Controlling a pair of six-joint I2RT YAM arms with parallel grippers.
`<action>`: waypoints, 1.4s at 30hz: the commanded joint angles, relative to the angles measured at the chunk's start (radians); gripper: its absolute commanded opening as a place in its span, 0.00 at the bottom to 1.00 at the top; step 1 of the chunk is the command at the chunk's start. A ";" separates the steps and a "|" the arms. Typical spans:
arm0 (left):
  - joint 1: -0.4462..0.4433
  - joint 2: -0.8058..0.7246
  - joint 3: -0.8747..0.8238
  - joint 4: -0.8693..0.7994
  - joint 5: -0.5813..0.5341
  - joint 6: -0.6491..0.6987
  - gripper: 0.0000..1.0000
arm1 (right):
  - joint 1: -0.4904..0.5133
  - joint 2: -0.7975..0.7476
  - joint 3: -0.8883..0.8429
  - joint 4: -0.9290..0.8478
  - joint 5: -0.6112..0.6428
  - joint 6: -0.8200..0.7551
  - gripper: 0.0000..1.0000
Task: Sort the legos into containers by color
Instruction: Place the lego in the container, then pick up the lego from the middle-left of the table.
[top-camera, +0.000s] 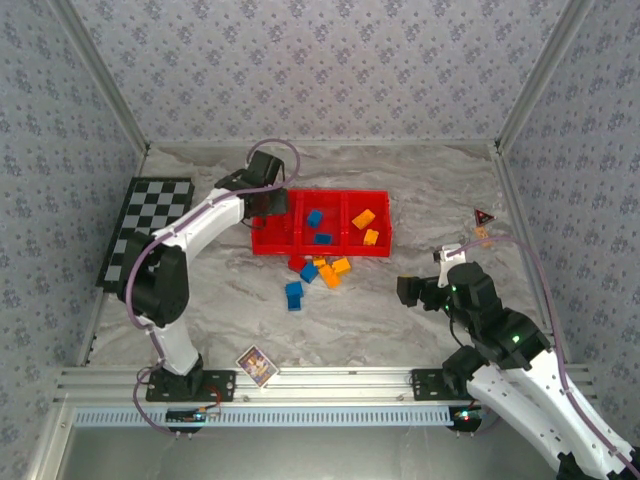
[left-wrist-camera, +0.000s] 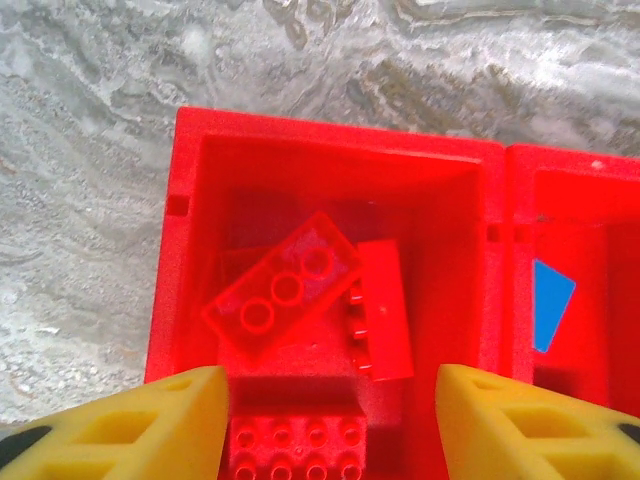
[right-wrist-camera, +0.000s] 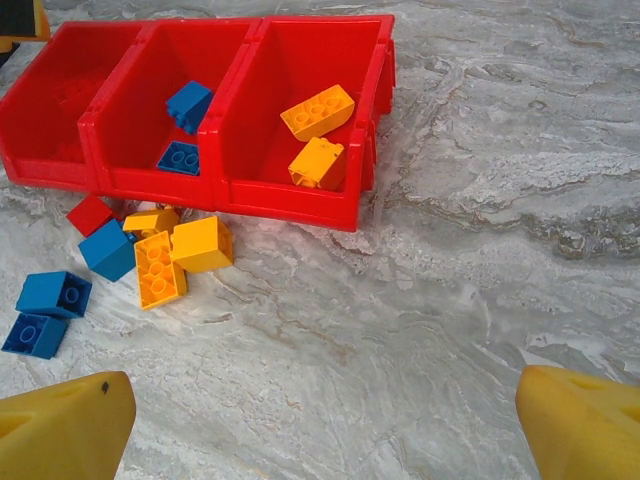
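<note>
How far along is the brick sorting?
Done: red plastic bricks lie in the left compartment of the red plastic tray, two blue ones in the middle, two orange-yellow ones on the right. In hand: nothing; the left gripper hangs open above that compartment, the right gripper open over the table. Left: one red, three blue and three orange-yellow bricks loose before the tray.

legos (right-wrist-camera: 317, 110) in tray (right-wrist-camera: 290, 205), more in frt

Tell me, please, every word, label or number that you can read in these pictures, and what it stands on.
No text can be read anywhere.
Small card: a printed picture, too small to read.
Red triangular marker: too small to read.
Studs of the red brick: no lettering legible.
</note>
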 joint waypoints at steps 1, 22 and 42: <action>0.002 -0.079 -0.022 0.038 0.022 0.022 0.60 | -0.003 0.002 -0.001 -0.003 0.015 -0.004 1.00; -0.160 -0.559 -0.484 -0.053 -0.079 -0.212 1.00 | -0.013 0.011 -0.003 0.000 0.010 -0.001 1.00; -0.574 -0.228 -0.505 -0.118 -0.230 -0.605 1.00 | -0.018 0.023 -0.007 0.004 0.018 0.003 1.00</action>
